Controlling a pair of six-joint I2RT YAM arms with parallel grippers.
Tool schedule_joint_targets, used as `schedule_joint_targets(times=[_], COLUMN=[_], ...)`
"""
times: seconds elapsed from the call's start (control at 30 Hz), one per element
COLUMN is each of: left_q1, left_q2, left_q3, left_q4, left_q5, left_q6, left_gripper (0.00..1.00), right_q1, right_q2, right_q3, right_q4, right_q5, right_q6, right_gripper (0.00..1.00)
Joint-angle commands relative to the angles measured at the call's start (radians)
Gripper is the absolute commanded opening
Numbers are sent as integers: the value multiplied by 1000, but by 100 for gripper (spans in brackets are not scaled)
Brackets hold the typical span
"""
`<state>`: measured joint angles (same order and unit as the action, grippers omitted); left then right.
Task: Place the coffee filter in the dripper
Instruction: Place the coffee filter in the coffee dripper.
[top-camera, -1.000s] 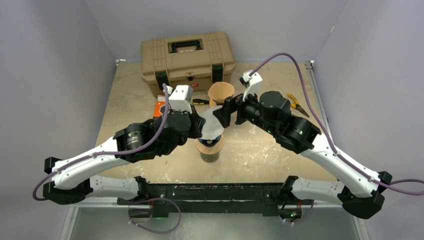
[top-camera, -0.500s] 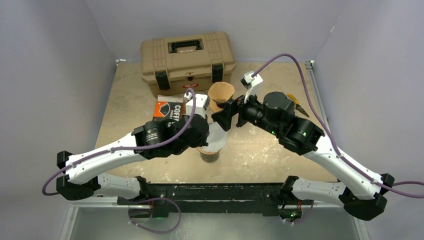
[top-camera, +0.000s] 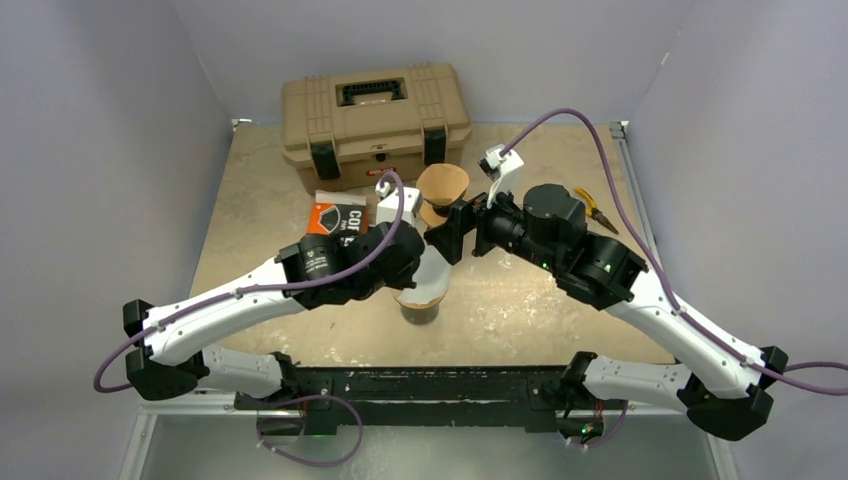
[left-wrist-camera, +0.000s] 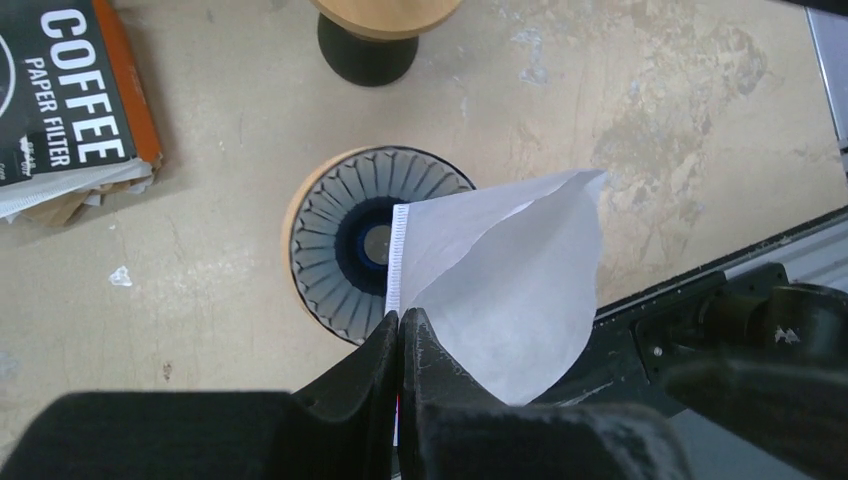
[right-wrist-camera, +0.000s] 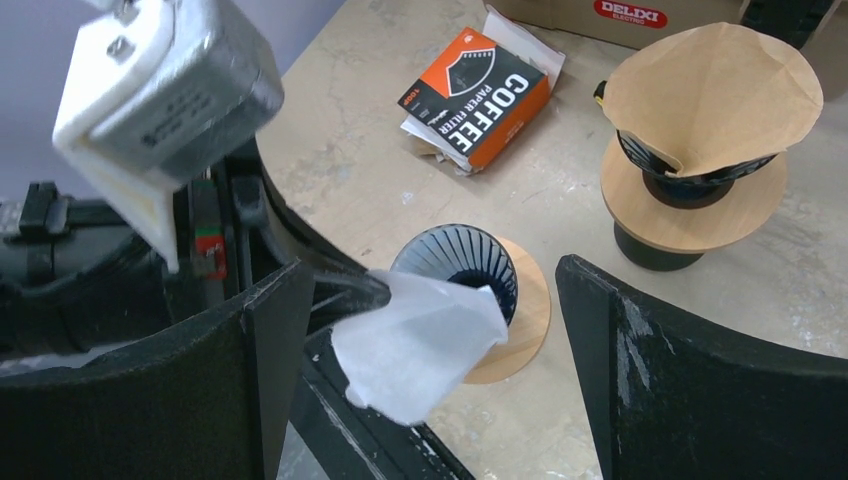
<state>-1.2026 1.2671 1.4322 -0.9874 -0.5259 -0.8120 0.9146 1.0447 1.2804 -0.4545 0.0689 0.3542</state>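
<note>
A white paper coffee filter (left-wrist-camera: 510, 280) hangs half unfolded in my left gripper (left-wrist-camera: 400, 318), which is shut on its seamed edge. Directly below it stands the dripper (left-wrist-camera: 330, 250), a dark ribbed cone on a wooden ring; the filter (top-camera: 430, 272) floats above the dripper's (top-camera: 420, 302) near right rim, not seated. My right gripper (right-wrist-camera: 435, 275) is open wide, its fingers on either side of the filter (right-wrist-camera: 420, 340) and the dripper (right-wrist-camera: 470, 265) without touching them.
A second dripper lined with a brown filter (top-camera: 441, 190) stands just behind. A coffee filter box (top-camera: 335, 217) lies to the left, a tan toolbox (top-camera: 375, 110) at the back, pliers (top-camera: 595, 208) at the right. The table's black front rail (left-wrist-camera: 700, 300) is close by.
My left arm has come down and turned a little, carrying the white filter from upright between the grippers to low over the dripper. The right gripper has shifted only slightly and stays open.
</note>
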Motion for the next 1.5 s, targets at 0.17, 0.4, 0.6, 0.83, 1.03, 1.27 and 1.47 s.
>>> schedule_joint_targets(times=[0.17, 0.4, 0.6, 0.83, 1.03, 1.27, 1.47], left_q1=[160, 203, 251, 305, 337, 370, 392], left_q2=[-19, -3, 6, 1, 3, 13, 18], left_q3=[-10, 25, 19, 2, -6, -21, -33], left_q4=[75, 65, 96, 140, 141, 148, 163], left_q5=[152, 196, 279, 340, 353, 374, 385], left_q6=[114, 157, 181, 196, 208, 226, 239], left_gripper=[0, 0, 0, 0, 0, 0, 0], right_q1=[0, -19, -47, -51, -51, -52, -50], right_q2=[16, 28, 49, 118, 161, 165, 179], right_q3=[7, 9, -9, -3, -1, -8, -25], right_q4=[-19, -17, -8, -39, -73, -107, -137], right_q5=[45, -18, -67, -49, -20, -30, -21], right_q6=[30, 47, 58, 49, 29, 3, -16], right_gripper=[94, 93, 89, 87, 86, 85, 86])
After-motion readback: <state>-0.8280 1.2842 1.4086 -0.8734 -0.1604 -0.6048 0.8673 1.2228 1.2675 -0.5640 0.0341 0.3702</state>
